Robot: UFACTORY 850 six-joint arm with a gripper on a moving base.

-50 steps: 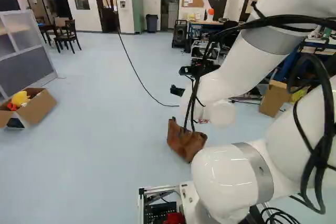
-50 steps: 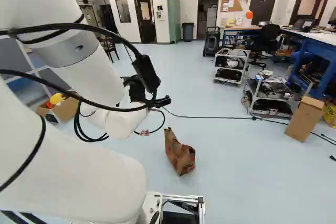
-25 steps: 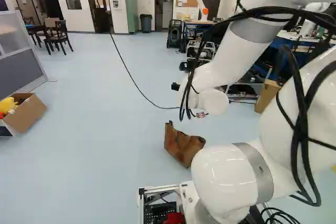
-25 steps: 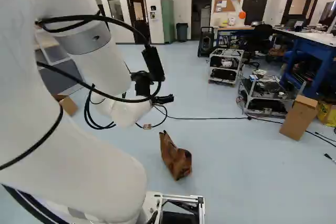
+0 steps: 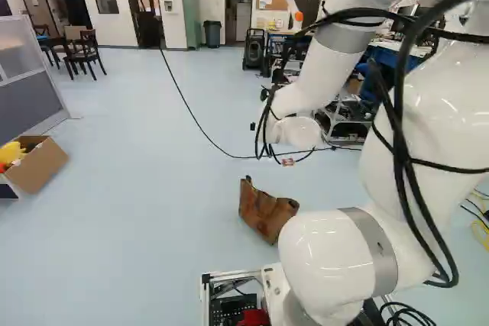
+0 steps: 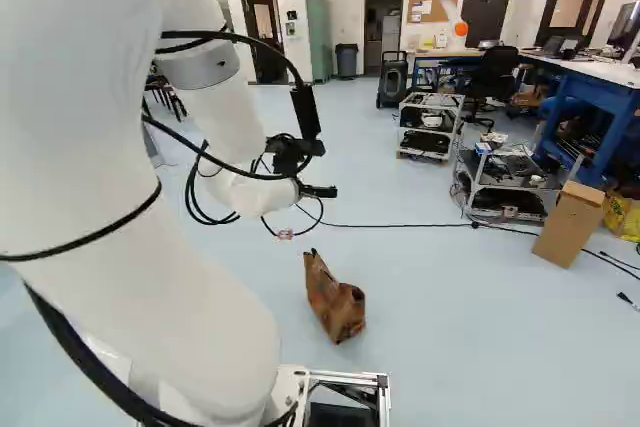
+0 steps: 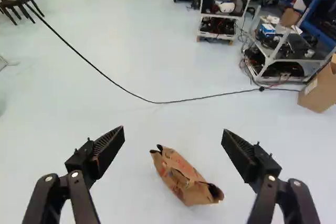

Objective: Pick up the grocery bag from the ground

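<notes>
One grocery bag (image 7: 181,174), of brown paper, creased and crumpled, its shape wedge-like with a gaping dark mouth, lies on the floor (image 6: 430,317), well in from the floor's far edge along the wall. Above it hangs one gripper (image 6: 325,191), its two black fingers wide apart, their inner faces ribbed; the wrist view shows the bag in the gap, lower down and touching neither. Beyond the bag, one thin black cable (image 7: 152,102) makes a smooth curve over the floor. Past that stand two metal-framed carts, one boxy and upright (image 6: 430,100), one lower and loaded (image 6: 515,165), both nearer the far edge. Two cardboard boxes: one tall and closed (image 6: 570,225) beside the lower cart, one open (image 5: 42,167) at the left of the left base view, holding something rounded and yellow (image 5: 11,152).
</notes>
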